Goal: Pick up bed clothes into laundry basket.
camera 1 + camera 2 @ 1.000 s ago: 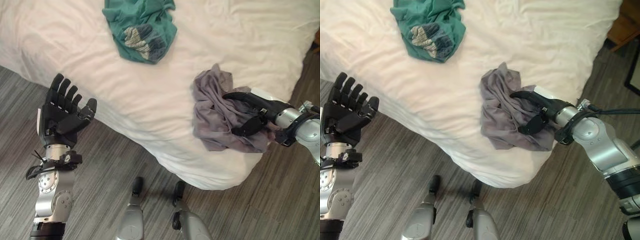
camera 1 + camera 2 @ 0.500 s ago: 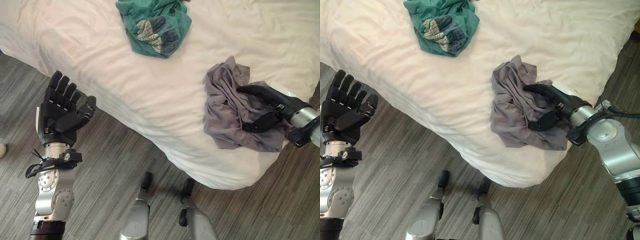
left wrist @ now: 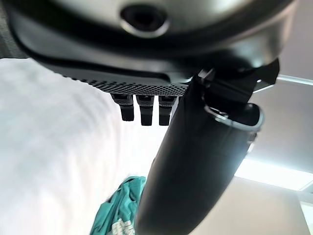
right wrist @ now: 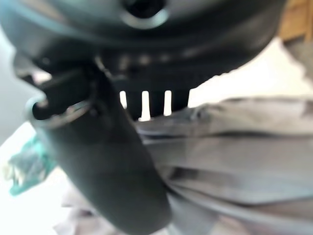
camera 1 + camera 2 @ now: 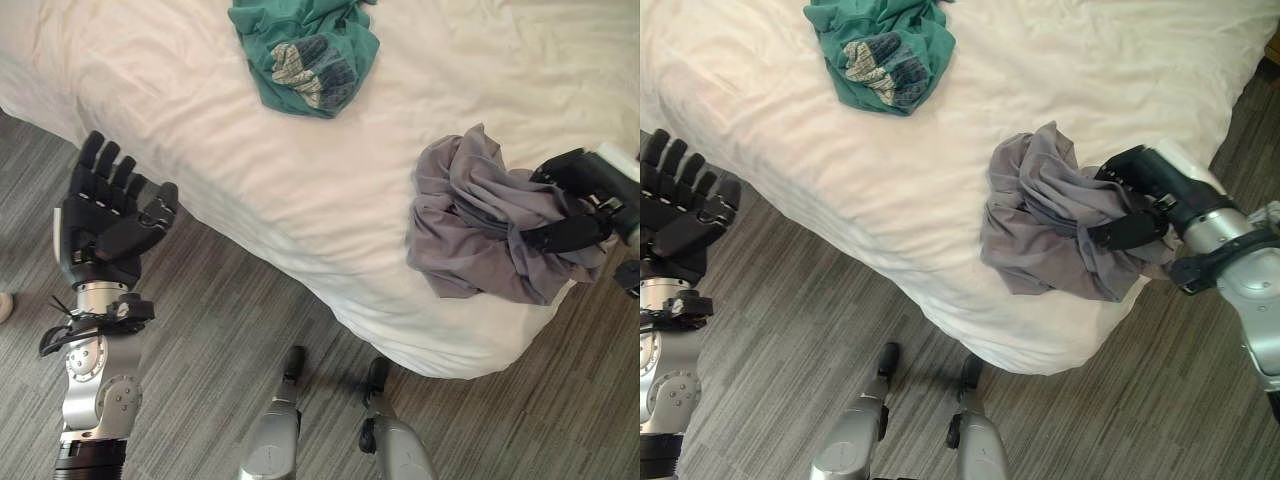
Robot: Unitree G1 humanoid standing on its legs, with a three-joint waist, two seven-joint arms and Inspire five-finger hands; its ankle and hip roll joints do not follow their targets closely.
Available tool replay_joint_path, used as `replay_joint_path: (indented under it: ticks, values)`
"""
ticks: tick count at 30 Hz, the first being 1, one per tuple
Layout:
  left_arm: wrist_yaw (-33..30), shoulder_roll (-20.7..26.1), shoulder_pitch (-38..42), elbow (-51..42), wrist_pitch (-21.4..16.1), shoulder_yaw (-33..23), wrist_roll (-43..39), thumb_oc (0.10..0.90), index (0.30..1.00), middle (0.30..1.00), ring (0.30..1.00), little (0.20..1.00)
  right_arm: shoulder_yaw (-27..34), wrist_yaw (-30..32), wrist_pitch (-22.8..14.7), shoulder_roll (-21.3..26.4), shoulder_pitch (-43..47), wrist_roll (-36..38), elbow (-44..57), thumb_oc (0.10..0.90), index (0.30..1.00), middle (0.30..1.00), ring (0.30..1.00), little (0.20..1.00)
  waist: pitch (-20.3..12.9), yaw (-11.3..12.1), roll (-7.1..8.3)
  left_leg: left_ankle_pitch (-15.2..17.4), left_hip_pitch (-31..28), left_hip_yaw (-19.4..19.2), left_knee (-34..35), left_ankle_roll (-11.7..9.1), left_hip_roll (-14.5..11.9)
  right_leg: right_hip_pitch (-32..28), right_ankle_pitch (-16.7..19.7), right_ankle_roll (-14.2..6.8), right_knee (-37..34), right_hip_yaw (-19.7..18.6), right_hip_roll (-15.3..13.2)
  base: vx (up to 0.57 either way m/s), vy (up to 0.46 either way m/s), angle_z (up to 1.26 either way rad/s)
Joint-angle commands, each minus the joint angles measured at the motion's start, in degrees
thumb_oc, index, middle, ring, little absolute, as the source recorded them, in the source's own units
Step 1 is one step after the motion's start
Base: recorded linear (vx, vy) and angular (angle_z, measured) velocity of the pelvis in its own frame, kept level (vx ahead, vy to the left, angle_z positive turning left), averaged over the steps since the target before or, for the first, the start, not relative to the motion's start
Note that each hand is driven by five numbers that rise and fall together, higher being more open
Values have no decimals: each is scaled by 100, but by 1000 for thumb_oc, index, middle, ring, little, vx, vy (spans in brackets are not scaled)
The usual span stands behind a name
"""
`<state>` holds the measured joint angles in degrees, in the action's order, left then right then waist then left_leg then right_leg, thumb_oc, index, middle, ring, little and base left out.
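The right hand [image 5: 1145, 195] has its fingers [image 5: 1127, 232] and thumb curled into the bunched grey garment [image 5: 1050, 220] at the near corner of the bed [image 5: 940, 150], probably to gather the cloth into one bundle for lifting. The left hand [image 5: 105, 215] waits over the floor [image 5: 200, 340] with fingers apart and holds nothing. A green garment [image 5: 305, 50] lies farther up the bed, cut off at the frame edge, and I see no laundry basket.
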<state>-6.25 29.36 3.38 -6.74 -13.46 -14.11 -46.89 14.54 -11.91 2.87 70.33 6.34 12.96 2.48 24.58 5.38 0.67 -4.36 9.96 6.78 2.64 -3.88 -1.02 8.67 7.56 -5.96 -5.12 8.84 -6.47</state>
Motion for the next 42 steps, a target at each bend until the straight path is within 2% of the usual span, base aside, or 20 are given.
replay_joint_path:
  ticks: [1,3,4,5,8,9,12,13,16,17,19,23,28,31,33,35,36,38,39,42]
  values:
    - [-22,210,144,-705,-652,-399,267,800,900,900,900,900,407,779,-629,-110,402,424,32,400,300,300,300,300,-739,-235,326,269,-155,-220,190,248,298,-384,-1001,-283,779,-340,-313,14,43,-10]
    - [-49,199,136,-711,-650,-426,300,800,900,900,900,900,595,822,-689,-383,231,557,123,400,300,300,300,300,-781,-244,357,311,-199,-265,186,261,300,-410,-975,-301,750,-376,-318,23,72,-17]
    - [-52,147,132,-759,-651,-487,331,800,900,900,900,900,788,911,-828,-902,43,790,161,400,300,300,300,300,-861,-322,363,381,-276,-353,172,286,308,-448,-937,-332,712,-444,-322,27,91,-24]
    - [-57,167,126,-769,-646,-476,334,800,900,900,900,900,833,912,-824,-939,-16,790,199,400,300,300,300,300,-860,-291,385,391,-287,-367,170,288,308,-457,-932,-335,702,-458,-323,42,125,-27]
    - [-85,90,145,-640,-643,-601,352,800,900,900,900,900,997,1129,-1038,-2132,-239,1111,266,400,300,300,300,300,-974,-461,414,527,-413,-645,15,348,283,-443,-747,-436,741,-642,-338,10,109,-31]
    - [-85,105,143,-637,-642,-597,351,800,900,900,900,900,1007,1131,-1030,-2155,-258,1106,287,400,300,300,300,300,-990,-440,429,588,-441,-656,21,348,282,-459,-795,-442,742,-660,-337,-45,80,-50]
    - [-127,183,223,-507,-657,-671,475,800,900,900,900,900,984,1322,-1152,-2911,-265,1139,384,400,300,300,300,300,-918,-518,415,746,-677,-987,-170,428,106,-184,-732,-562,1728,-608,-253,-22,92,-65]
    - [-117,172,274,-501,-646,-652,504,800,900,900,900,900,1058,1411,-1162,-3041,-329,1133,322,400,300,300,300,300,-930,-601,414,745,-726,-1008,-206,435,87,-163,-800,-548,1826,-694,-90,-61,92,-69]
    - [-99,152,350,-462,-650,-626,531,800,900,900,900,900,1259,1486,-1228,-3171,-518,1152,220,400,300,300,300,300,-991,-671,422,788,-838,-1033,-220,436,79,-129,-1062,-406,1850,-816,198,2,33,-49]
    - [-140,106,378,-444,-651,-615,568,800,900,900,900,900,1283,1556,-1293,-3234,-539,1210,249,400,300,300,300,300,-1113,-687,466,816,-908,-1184,-222,439,90,-187,-1143,-257,1646,-604,293,8,-2,-18]
    - [-153,55,324,-440,-590,-616,615,800,900,900,900,900,1287,1607,-1280,-3256,-602,1184,180,400,300,300,300,300,-1212,-656,524,844,-952,-1278,-276,421,112,-378,-1220,-139,1351,-413,282,2,-42,-38]
    - [-99,-102,169,-444,-563,-667,586,800,900,900,900,900,1330,1620,-1349,-3295,-662,1325,140,400,300,300,300,300,-1380,-628,559,844,-1077,-1322,-242,382,62,-636,-1223,-33,1036,-522,426,20,-102,-17]
    - [80,-116,170,-380,-493,-598,495,800,900,900,900,900,1269,1568,-1371,-3103,-581,1597,31,400,300,300,300,300,-1353,-527,617,1096,-756,-1114,-1666,168,-94,-1137,-1346,239,828,-510,505,-18,-130,1]
    - [-2,-74,221,-342,-475,-553,554,800,900,900,900,900,1202,1582,-1361,-3109,-542,1724,-21,400,300,300,300,300,-1325,-511,564,905,-599,-998,-1623,67,-276,-1264,-1356,230,776,-494,445,-32,17,3]
    - [-162,610,314,-49,-366,-591,1146,800,900,900,900,900,1246,1541,-1292,-2939,-566,1704,73,400,300,300,300,300,-1475,-545,433,270,-579,-981,-798,-121,-676,-1326,-1272,135,640,-444,385,17,128,31]
    - [-294,1092,512,266,-285,-547,1392,800,900,900,900,900,1247,1596,-1309,-2802,-528,1722,73,400,300,300,300,300,-1486,-571,389,31,-524,-884,-594,-232,-823,-1325,-1300,103,695,-475,341,28,101,21]
    - [-298,1110,536,291,-294,-533,1393,800,900,900,900,900,1249,1597,-1310,-2809,-524,1724,70,400,300,300,300,300,-1481,-571,396,18,-530,-880,-576,-238,-826,-1321,-1302,106,702,-471,345,16,70,0]
    - [-322,1917,688,860,-150,-544,1752,800,900,900,900,900,1370,1609,-1261,-2724,-645,1807,79,400,300,300,300,300,-1505,-667,284,-96,-612,-924,-468,-367,-1053,-1343,-1360,30,760,-472,255,40,146,0]
    - [-319,1931,708,881,-160,-528,1747,800,900,900,900,900,1377,1608,-1260,-2733,-648,1807,81,400,300,300,300,300,-1498,-659,291,-98,-620,-926,-461,-369,-1054,-1346,-1362,31,762,-474,255,57,177,-3]
    - [-383,3039,1010,1803,-16,-415,2272,800,900,900,900,900,1488,1619,-1248,-2746,-744,1816,47,400,300,300,300,300,-1647,-828,93,0,-843,-1118,-246,-356,-990,-1427,-1325,-128,677,-443,111,126,249,-11]
